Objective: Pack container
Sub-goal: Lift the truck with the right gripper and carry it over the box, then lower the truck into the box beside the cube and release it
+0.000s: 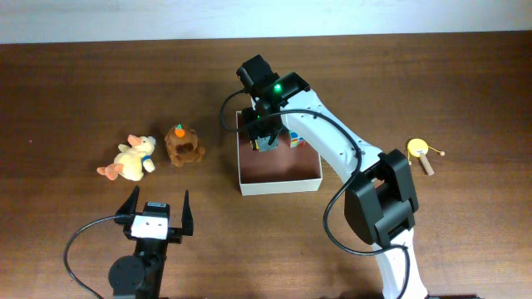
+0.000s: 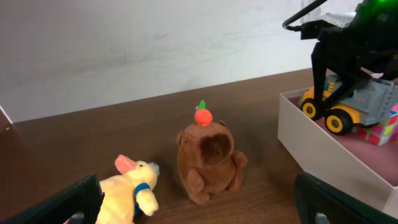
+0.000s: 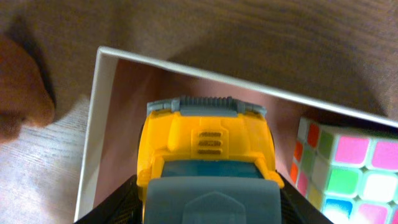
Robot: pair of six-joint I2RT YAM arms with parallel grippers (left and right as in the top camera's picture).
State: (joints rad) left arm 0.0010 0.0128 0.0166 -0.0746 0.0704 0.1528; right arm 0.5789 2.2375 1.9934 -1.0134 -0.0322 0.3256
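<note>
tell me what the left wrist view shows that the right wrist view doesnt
Only left wrist: the yellow plush, the brown plush with an orange topper (right wrist has just a brown blur at its left edge), and the wheels of the toy truck. Only right wrist: the truck's yellow cab from above and a far corner of the container. Both: the truck, the puzzle cube and the container's white wall.

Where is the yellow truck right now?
Overhead, the yellow truck is held in the right claw at the container's far left corner, next to the colourful cube.
</note>
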